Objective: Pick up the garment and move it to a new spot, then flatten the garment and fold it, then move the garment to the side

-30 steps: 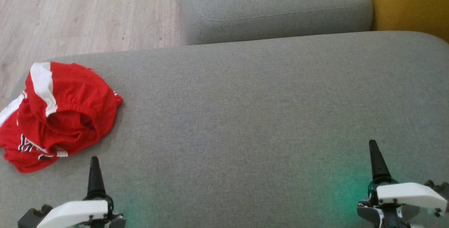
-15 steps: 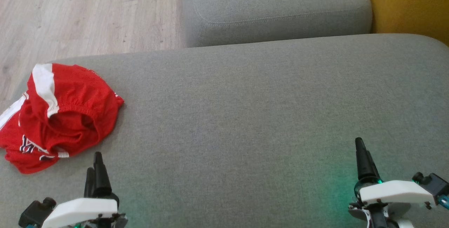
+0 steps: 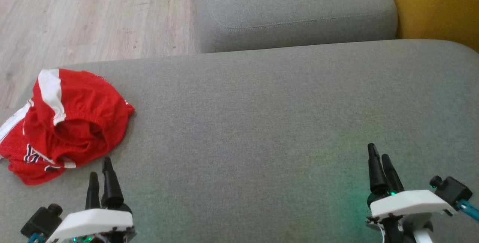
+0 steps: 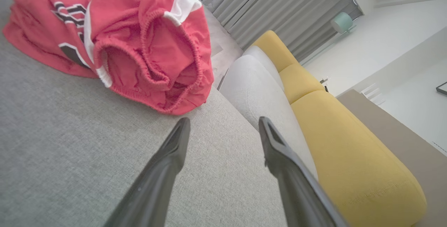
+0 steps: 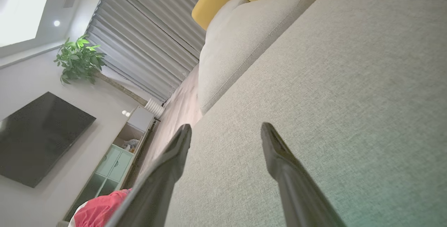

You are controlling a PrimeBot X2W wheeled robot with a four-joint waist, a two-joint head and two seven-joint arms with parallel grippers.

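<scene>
Hovering just short of the red mesh shorts (image 3: 71, 123), my left gripper (image 3: 100, 168) has its two fingers spread wide with nothing between them, ready, I judge, to take a bunch of cloth. The shorts lie crumpled in a heap at my 11 o'clock, near the left edge of the grey sofa cushion (image 3: 262, 123), their elastic waistband (image 4: 199, 67) gaping toward me (a handy fold to pinch). Being the nearer arm, my left is the one placed for the pick-up. My right gripper (image 3: 378, 151), jaws likewise apart and empty, waits well away at 3 o'clock over bare cushion, probably because that wide flat stretch is where the shorts can be laid out and flattened. No step of the task looks done.
</scene>
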